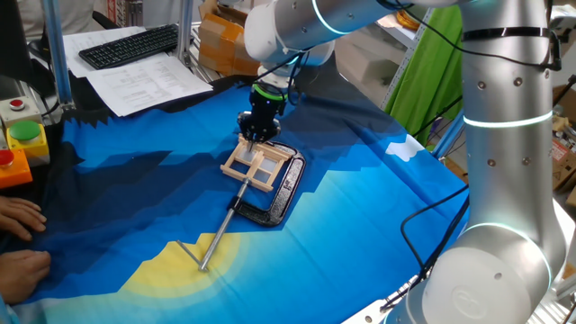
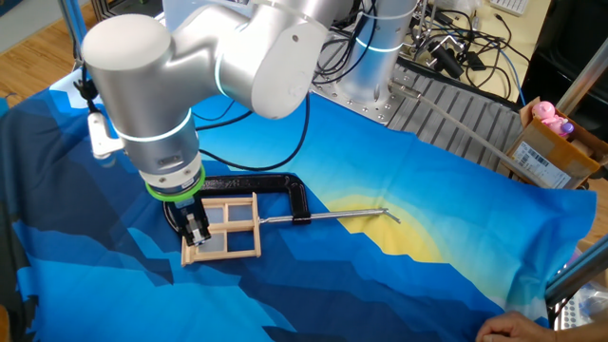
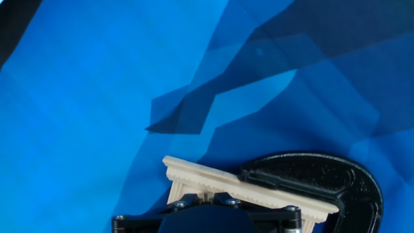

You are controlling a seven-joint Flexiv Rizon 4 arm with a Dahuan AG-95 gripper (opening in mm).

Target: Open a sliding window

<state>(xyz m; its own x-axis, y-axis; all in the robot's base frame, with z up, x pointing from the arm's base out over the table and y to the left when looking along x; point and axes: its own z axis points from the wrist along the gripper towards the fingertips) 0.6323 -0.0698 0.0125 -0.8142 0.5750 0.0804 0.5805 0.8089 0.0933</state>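
The window (image 1: 257, 166) lay flat mid-desk, pinned by a black clamp (image 1: 281, 191). The claw (image 1: 258, 130) sat down on its far end; its opening could not be told. A steady push along the frame's rails would serve best.

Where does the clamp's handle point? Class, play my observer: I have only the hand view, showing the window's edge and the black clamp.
Observer: The C-clamp has a metal rod running away from the sliding window onto the cloth's yellow patch.
Operator: Where is the gripper along the window?
Observer: The gripper is at the frame end farthest from the rod.
Operator: Anyone nearby?
Observer: A person's hand rests at the table's edge.
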